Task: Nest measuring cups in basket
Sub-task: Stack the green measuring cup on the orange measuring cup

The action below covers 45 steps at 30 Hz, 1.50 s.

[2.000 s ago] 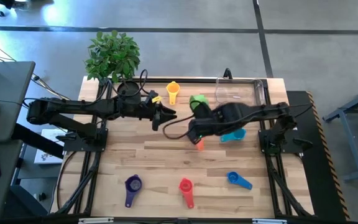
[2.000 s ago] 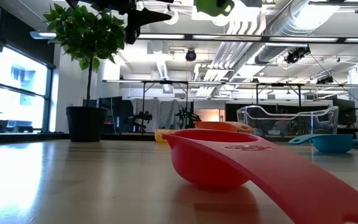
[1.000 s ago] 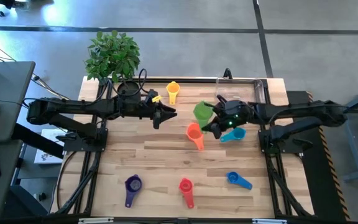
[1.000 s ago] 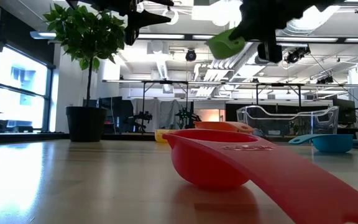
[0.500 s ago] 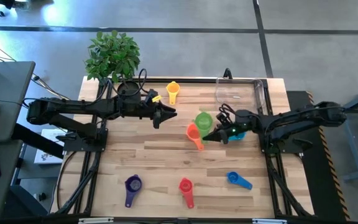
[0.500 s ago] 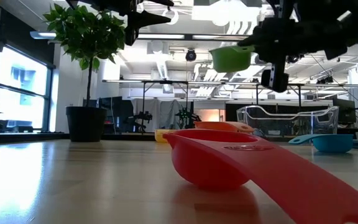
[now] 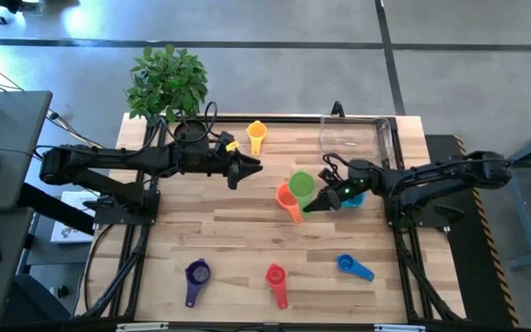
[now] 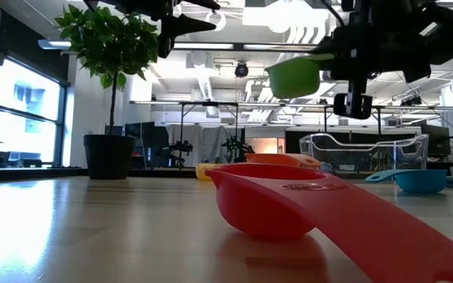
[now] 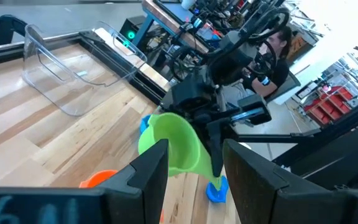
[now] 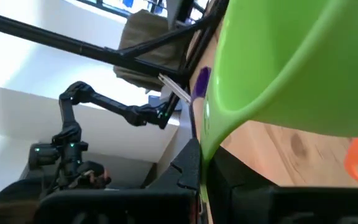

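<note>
The green measuring cup (image 7: 301,182) is held by its handle in the closed right gripper (image 7: 319,199), raised above the worktop (image 7: 229,231) beside the orange cup (image 7: 288,197). The left gripper (image 7: 252,168) is parted, empty.

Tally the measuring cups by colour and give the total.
Yellow: 1
Orange: 1
Green, held by the right gripper: 1
Light blue: 1
Blue: 1
Purple: 1
Red: 1
Total: 7

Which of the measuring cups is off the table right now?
The green cup, held by its handle in the right hand above the table; the other cups lie on the wood.
</note>
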Each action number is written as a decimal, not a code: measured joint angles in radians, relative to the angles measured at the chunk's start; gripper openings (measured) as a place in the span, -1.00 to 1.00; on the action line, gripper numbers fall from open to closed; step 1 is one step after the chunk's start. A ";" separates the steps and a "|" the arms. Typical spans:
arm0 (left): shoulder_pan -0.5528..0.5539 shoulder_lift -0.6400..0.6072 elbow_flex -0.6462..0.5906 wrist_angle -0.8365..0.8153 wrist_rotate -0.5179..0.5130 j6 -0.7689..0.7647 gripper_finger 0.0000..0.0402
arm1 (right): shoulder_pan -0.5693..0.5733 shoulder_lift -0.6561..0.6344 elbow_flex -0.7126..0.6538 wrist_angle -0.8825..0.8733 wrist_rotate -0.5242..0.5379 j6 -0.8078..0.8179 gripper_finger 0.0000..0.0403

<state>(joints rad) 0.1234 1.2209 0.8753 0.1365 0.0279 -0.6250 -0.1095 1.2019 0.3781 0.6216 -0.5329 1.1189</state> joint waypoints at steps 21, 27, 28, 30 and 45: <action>0.000 0.000 0.000 -0.004 -0.014 0.000 -0.29 | -0.075 0.365 0.118 0.162 -0.247 -0.066 -1.00; 0.000 0.000 0.000 -0.007 -0.014 0.000 -0.29 | -0.075 0.403 0.125 0.088 -0.245 -0.078 -1.00; 0.000 0.000 0.000 -0.009 -0.014 0.000 -0.29 | -0.075 0.404 0.125 0.074 -0.244 -0.083 -1.00; 0.000 0.000 0.000 -0.010 -0.014 0.000 -0.29 | -0.075 0.407 0.125 0.065 -0.229 -0.095 -1.00; 0.000 0.000 0.000 -0.012 -0.014 0.000 -0.29 | -0.100 0.407 0.125 -0.020 -0.200 -0.133 -1.00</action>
<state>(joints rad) 0.1238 1.2209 0.8749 0.1249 0.0143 -0.6247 -0.2097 1.6093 0.5030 0.6017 -0.7330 0.9863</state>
